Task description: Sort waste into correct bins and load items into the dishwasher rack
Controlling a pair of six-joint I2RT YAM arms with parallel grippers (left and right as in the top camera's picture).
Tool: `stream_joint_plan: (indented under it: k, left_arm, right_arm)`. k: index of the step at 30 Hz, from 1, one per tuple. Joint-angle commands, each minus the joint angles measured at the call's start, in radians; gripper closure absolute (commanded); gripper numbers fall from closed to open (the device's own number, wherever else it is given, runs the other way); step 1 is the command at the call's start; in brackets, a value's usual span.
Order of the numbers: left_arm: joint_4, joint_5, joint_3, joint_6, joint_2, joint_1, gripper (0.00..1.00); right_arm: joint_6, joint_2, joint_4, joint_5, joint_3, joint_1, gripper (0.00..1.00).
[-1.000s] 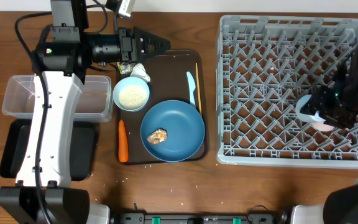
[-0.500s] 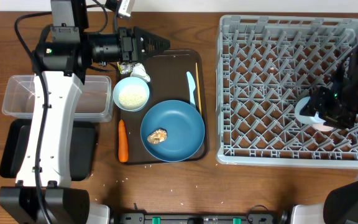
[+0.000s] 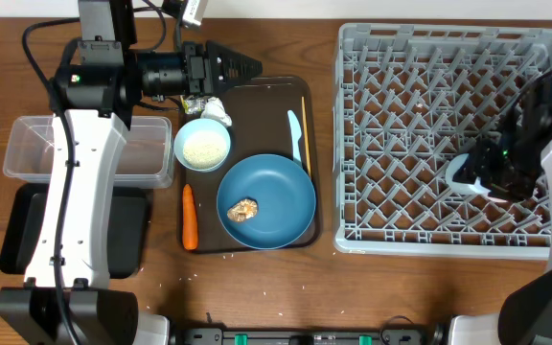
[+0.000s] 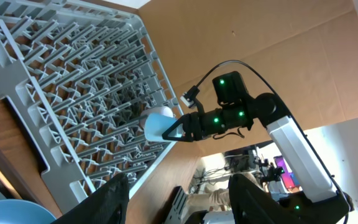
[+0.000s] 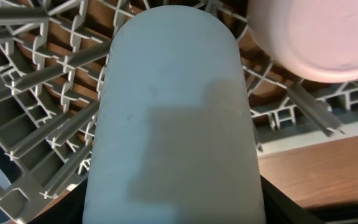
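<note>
My right gripper point(image 3: 474, 172) is shut on the light-blue cup point(image 5: 173, 112), holding it on its side low over the front right of the grey dishwasher rack point(image 3: 401, 96). The pink cup point(image 5: 309, 37) sits in the rack just beside it. My left gripper point(image 3: 245, 67) hangs open and empty above the back edge of the brown serving tray point(image 3: 257, 91). On that tray are the dark-blue plate point(image 3: 281, 206) with a brown food lump point(image 3: 244, 210), the pale-blue bowl point(image 3: 202, 146) holding rice, a white tissue point(image 3: 215, 108), the light-blue knife point(image 3: 295, 134) and the chopstick point(image 3: 305, 129).
An orange carrot point(image 3: 189, 217) lies at the serving tray's left edge. The clear tub point(image 3: 27, 144) and the black tray point(image 3: 27, 240) sit at the far left, partly under my left arm. The table in front is clear.
My right gripper has shifted a little left and to the front over the rack with the light-blue cup. The left arm has not moved.
</note>
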Motion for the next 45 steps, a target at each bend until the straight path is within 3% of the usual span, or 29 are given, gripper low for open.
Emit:
stream_joint_plan:
  k: [1,8,15,23,27,30,34,38,45]
  left_arm:
    - [0.004,0.002,-0.001,0.006,-0.005,-0.001,0.47]
    - [0.004,0.003,-0.001,0.006,-0.005,-0.002,0.47]
    - [0.003,0.003,-0.001,0.006,-0.005,-0.002,0.46]
    - [-0.003,-0.026,-0.001,0.008,-0.005,-0.002,0.36]
    - [-0.076,-0.188,-0.001,0.045,-0.005,-0.002,0.36]
    - [-0.224,-0.466,-0.001,0.147,-0.005,-0.017,0.35]
    - [-0.397,-0.852,-0.001,0.192,-0.005,-0.082,0.35]
    - [-0.48,-1.163,-0.013,0.171,-0.005,-0.138,0.36]
    - [-0.51,-1.224,-0.097,0.052,-0.004,-0.131,0.42]
  right_arm:
    - [0.012,0.001,0.011,-0.014,-0.019,0.025,0.56]
    - [0.039,0.003,0.03,-0.006,-0.027,0.052,0.55]
    - [0.044,0.002,0.029,-0.027,-0.028,0.052,0.27]
    - [0.005,-0.008,0.021,-0.122,0.047,0.055,0.23]
    - [-0.074,-0.051,0.025,-0.223,0.177,0.072,0.15]
    - [-0.099,-0.101,0.087,-0.274,0.268,0.119,0.01]
    - [-0.095,-0.154,0.24,-0.433,0.282,0.182,0.01]
    - [-0.071,-0.149,0.311,-0.406,0.281,0.262,0.01]
    - [0.053,-0.092,0.288,-0.191,0.281,0.406,0.13]
